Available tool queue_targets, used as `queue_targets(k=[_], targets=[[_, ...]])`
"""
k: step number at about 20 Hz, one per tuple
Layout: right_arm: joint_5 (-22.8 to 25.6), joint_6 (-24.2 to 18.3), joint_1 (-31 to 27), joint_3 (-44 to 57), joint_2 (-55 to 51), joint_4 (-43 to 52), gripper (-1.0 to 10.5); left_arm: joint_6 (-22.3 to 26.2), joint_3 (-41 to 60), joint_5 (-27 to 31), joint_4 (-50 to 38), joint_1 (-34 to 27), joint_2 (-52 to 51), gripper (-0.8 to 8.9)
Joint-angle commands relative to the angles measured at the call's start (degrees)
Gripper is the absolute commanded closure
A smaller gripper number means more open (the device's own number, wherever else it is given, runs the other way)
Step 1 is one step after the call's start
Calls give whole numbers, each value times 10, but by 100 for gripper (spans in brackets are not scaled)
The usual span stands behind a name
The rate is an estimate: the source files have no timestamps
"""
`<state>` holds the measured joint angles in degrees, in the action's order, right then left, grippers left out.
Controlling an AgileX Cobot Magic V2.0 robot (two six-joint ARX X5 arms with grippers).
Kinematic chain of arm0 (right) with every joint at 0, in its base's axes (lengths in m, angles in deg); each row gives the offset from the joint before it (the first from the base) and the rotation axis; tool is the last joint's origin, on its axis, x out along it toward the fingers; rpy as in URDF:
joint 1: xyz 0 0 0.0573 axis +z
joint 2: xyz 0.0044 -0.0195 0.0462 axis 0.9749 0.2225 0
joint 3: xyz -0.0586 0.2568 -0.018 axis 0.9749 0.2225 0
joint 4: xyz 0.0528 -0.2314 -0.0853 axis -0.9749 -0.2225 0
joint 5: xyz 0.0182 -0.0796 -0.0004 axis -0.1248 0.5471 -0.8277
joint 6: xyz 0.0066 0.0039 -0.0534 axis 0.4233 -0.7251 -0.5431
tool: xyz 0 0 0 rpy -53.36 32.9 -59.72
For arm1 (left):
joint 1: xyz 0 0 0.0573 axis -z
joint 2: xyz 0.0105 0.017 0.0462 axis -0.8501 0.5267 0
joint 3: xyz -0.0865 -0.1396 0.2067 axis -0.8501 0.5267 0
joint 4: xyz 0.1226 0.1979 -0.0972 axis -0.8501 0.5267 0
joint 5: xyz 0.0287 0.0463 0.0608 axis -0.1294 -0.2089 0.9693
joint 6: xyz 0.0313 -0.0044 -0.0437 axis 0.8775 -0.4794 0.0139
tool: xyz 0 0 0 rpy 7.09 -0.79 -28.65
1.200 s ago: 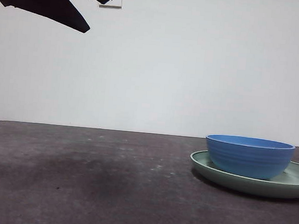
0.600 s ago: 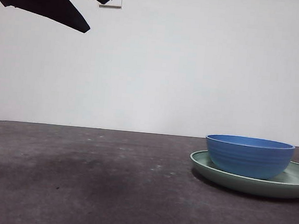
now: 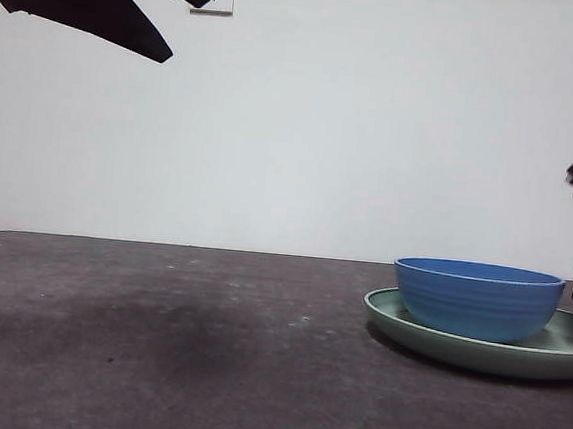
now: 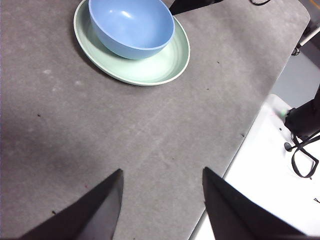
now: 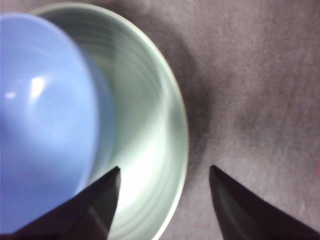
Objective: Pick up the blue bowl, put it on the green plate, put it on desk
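Item: blue bowl (image 3: 478, 300), round and deep, seated upright inside the green plate (image 3: 545, 354), off-centre toward one side of it; both rest on the desk (image 3: 174, 355) at the right of the front view. Stage, as judged: the bowl already sits on the plate, so the step in hand is likely a grasp at the plate's exposed rim to carry the stacked pair. Right gripper (image 5: 162, 172): over the plate's free rim, jaws spread wide and holding nothing, one jaw above the plate's inner floor beside the bowl, the other above bare desk outside the rim; in the front view it shows as a dark form at the right edge, above and just beyond the plate. Handling advice: lower so the rim passes between the jaws, one inside and one outside, clear of the bowl wall; close firmly on the thin edge; lift level and slowly, since the bowl is loose and could slide on the smooth plate. Left gripper (image 4: 161, 205): raised high and well apart from the dishes, jaws wide and empty, angled down toward the desk; it waits.
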<state>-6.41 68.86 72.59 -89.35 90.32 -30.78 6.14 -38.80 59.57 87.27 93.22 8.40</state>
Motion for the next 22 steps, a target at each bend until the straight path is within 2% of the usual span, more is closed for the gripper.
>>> queue_targets(k=[1,5,8,11,16,22], targets=[[-1,-5,-1,-9,28,18,691,3,-7,-3,-7,4,3,556],[-3,-5,-1,-9,53,44,757,3,-7,-3,-6,4,3,556],[-3,-5,-1,-9,62,52,853,3,-7,-3,-7,4,3,556],[-4,-5,-1,-9,70,53,859,1,-7,-3,-7,4,3,556],[-4,-5,-1,-9,73,57,935,1,-7,-3,-6,4,3,556],[-8,2,-2,-9,62,61,935,1,-7,-3,-5,4,3,556]])
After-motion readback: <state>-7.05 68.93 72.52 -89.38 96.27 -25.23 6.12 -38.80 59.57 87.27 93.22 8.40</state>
